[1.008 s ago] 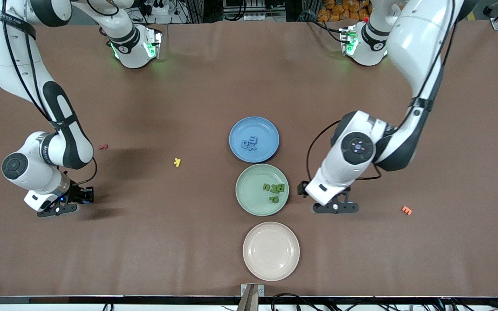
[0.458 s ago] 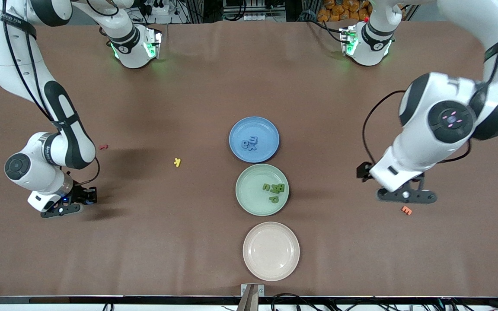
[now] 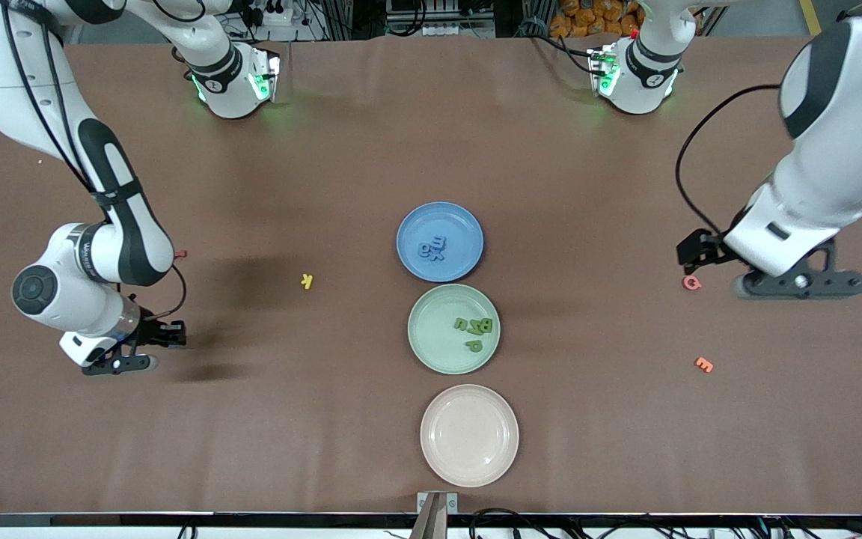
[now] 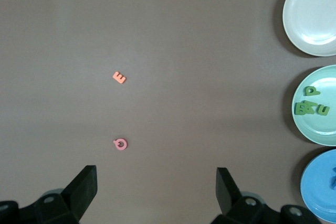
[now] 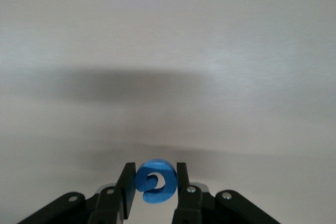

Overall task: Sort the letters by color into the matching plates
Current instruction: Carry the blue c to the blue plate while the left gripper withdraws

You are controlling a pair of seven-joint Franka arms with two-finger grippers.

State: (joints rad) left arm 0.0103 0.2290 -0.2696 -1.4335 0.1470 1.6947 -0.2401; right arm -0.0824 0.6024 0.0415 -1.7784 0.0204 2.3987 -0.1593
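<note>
Three round matte plates sat in a row: the blue plate [image 3: 440, 242] held blue letters [image 3: 432, 247], the mint green plate [image 3: 453, 329] held green letters [image 3: 474, 329], and the beige plate [image 3: 469, 435], nearest the camera, was bare. A small blue letter [image 5: 155, 182] was pinched upright.

- The surface [image 3: 326, 419] is covered in a matt brown sheet, smooth, with faint creases (cloth or paper, hard to say which).
- The blue plate [image 3: 468, 224], green plate [image 3: 431, 348] and beige plate [image 3: 469, 435] look like matt plastic, the beige one with a slight sheen.
- The blue letter [image 5: 155, 182] looks soft and matt, foam-like.
- Arm shells are glossy white plastic.
- The right gripper's fingers [image 5: 126, 190] are matt black.
</note>
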